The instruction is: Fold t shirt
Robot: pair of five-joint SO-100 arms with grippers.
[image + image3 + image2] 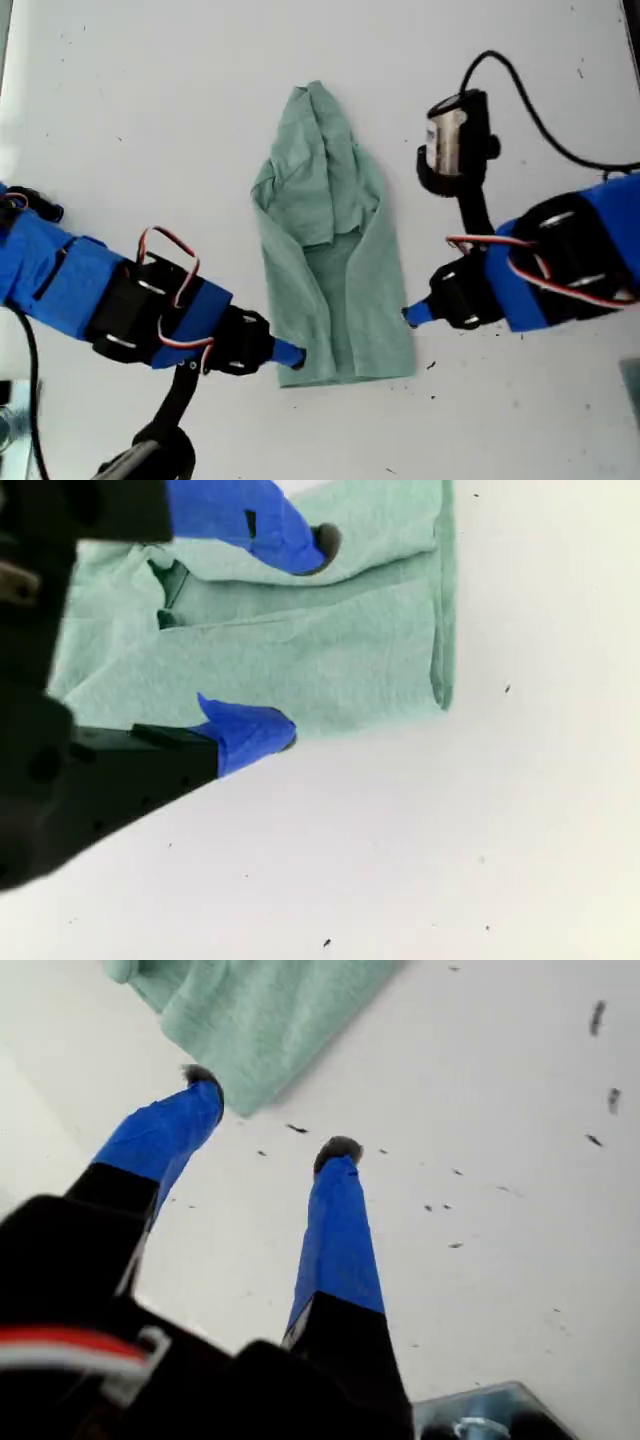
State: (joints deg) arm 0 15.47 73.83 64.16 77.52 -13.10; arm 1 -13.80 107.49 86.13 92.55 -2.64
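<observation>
The pale green t shirt [330, 260] lies on the white table [150, 110], folded into a narrow strip with both sides turned in. My first gripper [292, 356] comes in from the exterior view's left to the shirt's lower corner. It is open [272, 1115], with one fingertip [203, 1082] above the corner of the t shirt [260, 1020] and bare table between the fingers. My second gripper [410, 316] comes from the exterior view's right. It stands open [300, 640] across the long edge of the t shirt [390, 630], with one finger [300, 542] above the cloth.
A black cable [520, 90] loops over the table at the exterior view's upper right, behind a wrist camera [455, 140]. A metal part [480, 1422] shows beside the first arm. Small dark specks [450, 1205] dot the table.
</observation>
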